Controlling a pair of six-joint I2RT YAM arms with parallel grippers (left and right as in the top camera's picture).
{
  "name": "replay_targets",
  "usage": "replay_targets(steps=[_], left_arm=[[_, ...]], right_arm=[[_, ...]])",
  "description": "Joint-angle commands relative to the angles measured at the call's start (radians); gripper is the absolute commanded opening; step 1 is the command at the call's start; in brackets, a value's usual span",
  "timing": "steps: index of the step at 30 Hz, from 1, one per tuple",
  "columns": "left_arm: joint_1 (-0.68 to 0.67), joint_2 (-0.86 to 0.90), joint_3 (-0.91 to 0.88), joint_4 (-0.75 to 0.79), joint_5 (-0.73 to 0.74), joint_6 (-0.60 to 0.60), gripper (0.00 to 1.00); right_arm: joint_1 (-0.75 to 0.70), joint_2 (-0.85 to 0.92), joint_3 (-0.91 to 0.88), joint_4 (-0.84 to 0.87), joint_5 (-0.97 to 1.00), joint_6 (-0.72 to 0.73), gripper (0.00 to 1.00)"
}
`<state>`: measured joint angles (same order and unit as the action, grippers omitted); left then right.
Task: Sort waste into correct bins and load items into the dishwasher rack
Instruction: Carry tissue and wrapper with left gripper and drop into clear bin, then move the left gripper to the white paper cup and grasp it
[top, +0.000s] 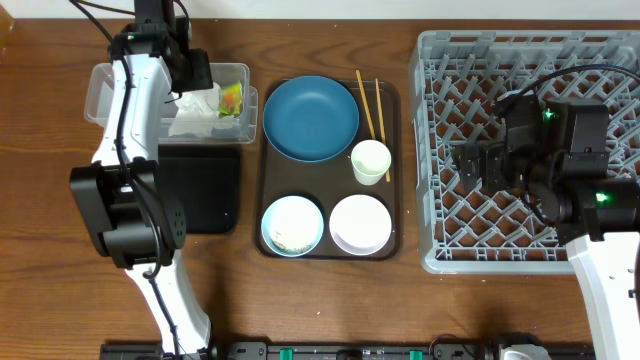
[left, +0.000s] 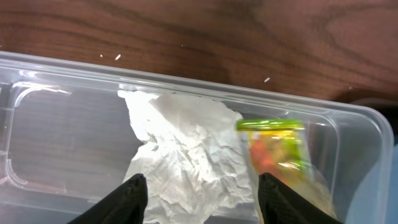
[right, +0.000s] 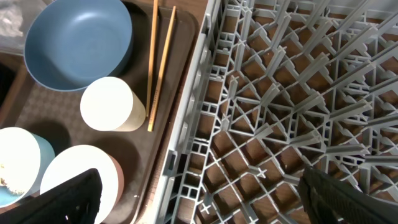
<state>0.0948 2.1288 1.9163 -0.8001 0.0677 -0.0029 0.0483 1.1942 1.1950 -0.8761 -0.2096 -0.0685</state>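
Note:
The crumpled white tissue (left: 186, 155) and the yellow-green snack wrapper (left: 277, 149) lie inside the clear tub (top: 105, 85). My left gripper (left: 202, 199) hangs open and empty just above them. The black tray (top: 200, 190) sits in front of the tub. On the brown serving tray (top: 395, 215) are the dark blue plate (top: 310, 117), chopsticks (top: 370, 105), white cup (top: 370, 161), light blue bowl (top: 292, 225) with whitish scraps, and white-pinkish bowl (top: 360, 223). My right gripper (right: 199, 199) is open and empty over the left edge of the grey rack (top: 600, 55).
The left arm's base (top: 234, 351) stands at the table's front edge. The right arm (top: 560, 150) reaches over the rack. Bare wooden table (top: 330, 300) lies in front of the serving tray.

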Motion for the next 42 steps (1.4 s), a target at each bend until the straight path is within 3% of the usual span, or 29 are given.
replay_targets(steps=[1,5,9,16,23,29,42], left_arm=[[0.002,-0.087,0.008,-0.001,-0.008,-0.002,0.62],[-0.003,-0.175,0.008,-0.039,0.052,-0.002,0.63],[-0.024,-0.252,0.008,-0.122,0.219,-0.002,0.63],[-0.175,-0.259,-0.017,-0.293,0.385,0.005,0.61],[-0.373,-0.249,-0.109,-0.25,0.384,-0.035,0.56],[-0.504,-0.212,-0.176,-0.168,0.253,-0.146,0.56],[-0.637,-0.079,-0.196,-0.103,0.182,-0.249,0.53]], right_arm=[[0.005,0.004,0.02,0.001,-0.005,0.008,0.99],[0.005,0.004,0.02,0.001,-0.005,0.008,0.99],[0.005,0.004,0.02,0.001,-0.005,0.008,0.99],[0.005,0.004,0.02,0.002,-0.005,0.008,0.99],[0.005,0.004,0.02,0.002,-0.005,0.008,0.99],[0.005,0.004,0.02,0.003,-0.006,0.009,0.98],[0.005,0.004,0.02,0.0,-0.009,0.012,0.98]])
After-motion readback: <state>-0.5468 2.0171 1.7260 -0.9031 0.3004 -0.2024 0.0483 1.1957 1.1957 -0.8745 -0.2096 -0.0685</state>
